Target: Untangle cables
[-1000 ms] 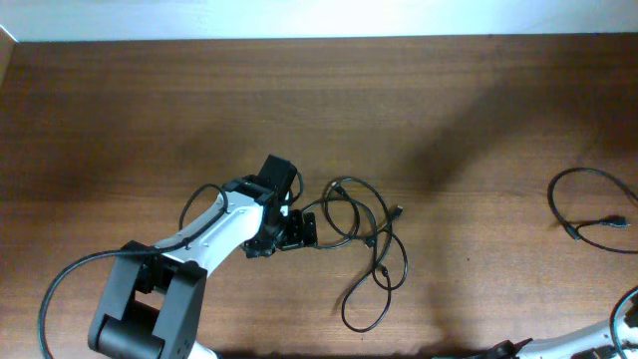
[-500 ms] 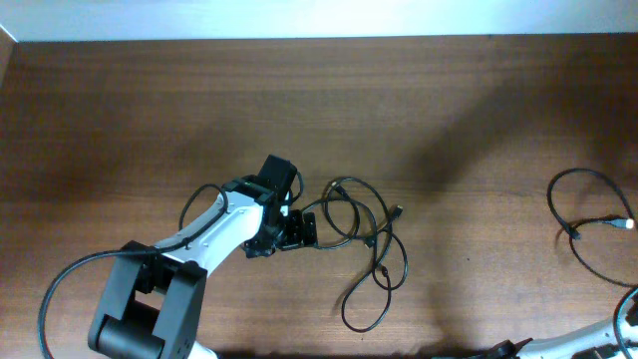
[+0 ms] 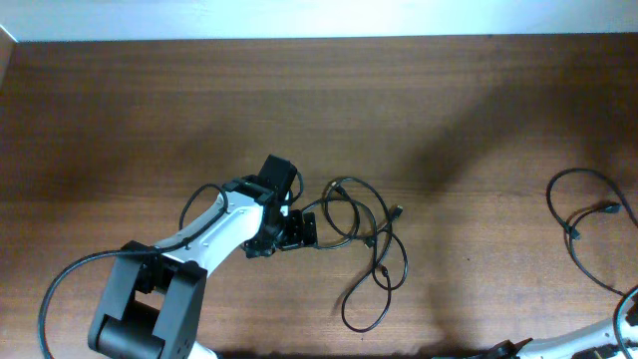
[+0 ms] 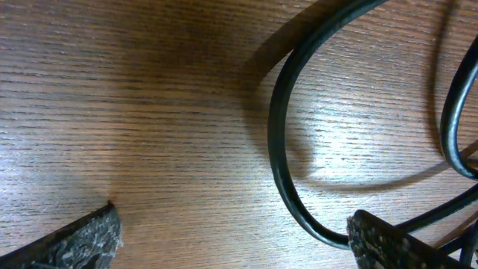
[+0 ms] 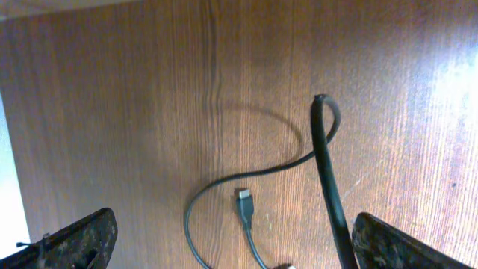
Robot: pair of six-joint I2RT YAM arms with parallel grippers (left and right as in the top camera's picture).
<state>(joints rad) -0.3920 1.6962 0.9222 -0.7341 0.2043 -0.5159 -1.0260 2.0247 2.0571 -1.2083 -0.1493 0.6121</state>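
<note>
A tangle of thin black cables lies in loops at the table's middle, one plug sticking out to the right. My left gripper sits at the tangle's left edge. In the left wrist view it is open low over the wood, a cable loop curving down to its right finger. A separate cable lies looped at the far right. In the right wrist view my right gripper is open above that cable's plug, with a black strand rising beside the right finger.
The brown wooden table ends at a white wall along the back. The left arm's white body reaches in from the lower left. A piece of the right arm shows at the bottom right corner.
The separate cable at the far right has shifted; its plug end moved back and slightly left and the loop changed shape. The left arm and the tangle have not moved.
</note>
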